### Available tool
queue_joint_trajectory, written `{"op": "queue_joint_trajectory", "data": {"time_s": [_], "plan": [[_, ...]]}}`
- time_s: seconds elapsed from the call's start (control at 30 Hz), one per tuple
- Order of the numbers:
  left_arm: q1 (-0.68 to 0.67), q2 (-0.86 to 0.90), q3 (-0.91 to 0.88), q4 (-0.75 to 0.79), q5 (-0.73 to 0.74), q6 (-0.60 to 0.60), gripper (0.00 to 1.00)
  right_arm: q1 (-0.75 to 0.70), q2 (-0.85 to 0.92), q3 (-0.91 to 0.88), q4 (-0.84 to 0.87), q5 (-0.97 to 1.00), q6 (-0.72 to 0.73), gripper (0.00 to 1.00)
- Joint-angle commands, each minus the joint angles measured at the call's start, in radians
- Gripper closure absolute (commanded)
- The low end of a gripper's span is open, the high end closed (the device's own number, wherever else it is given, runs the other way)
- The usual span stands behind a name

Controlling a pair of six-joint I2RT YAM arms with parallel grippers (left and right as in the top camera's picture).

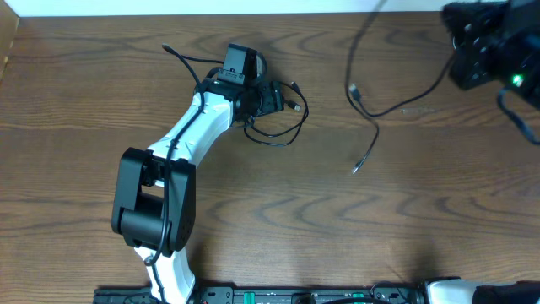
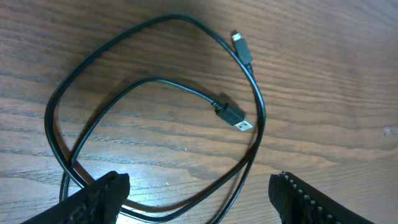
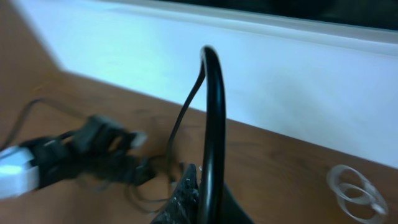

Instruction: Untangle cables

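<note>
hovering over a coiled black usb cable (image 1: 283,128) in the overhead view, the left gripper (image 1: 278,100) sits left of a second black cable (image 1: 372,116) that leads to the right gripper (image 1: 474,46). left wrist view: jaws spread wide above that coil. right wrist view: jaws pinch the second black cable.

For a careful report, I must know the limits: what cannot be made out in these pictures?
- Left wrist: bottom of the coiled black cable, behind the left gripper and past the lower edge.
- Right wrist: clear ring-shaped object, too blurred to name.
- Overhead: right arm, dark, cut by the edge; where it grips the other black cable is hidden.
</note>
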Motion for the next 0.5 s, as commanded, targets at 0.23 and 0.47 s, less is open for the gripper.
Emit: {"op": "queue_joint_trajectory", "data": {"time_s": [0.23, 0.47], "plan": [[0.0, 0.013, 0.006, -0.013, 0.012, 0.0, 0.24, -0.305, 0.16, 0.002, 0.088, 0.175, 0.05, 0.99], [0.0, 0.013, 0.006, -0.024, 0.012, 0.002, 0.24, -0.585, 0.257, 0.002, 0.203, 0.278, 0.05, 0.99]]}}
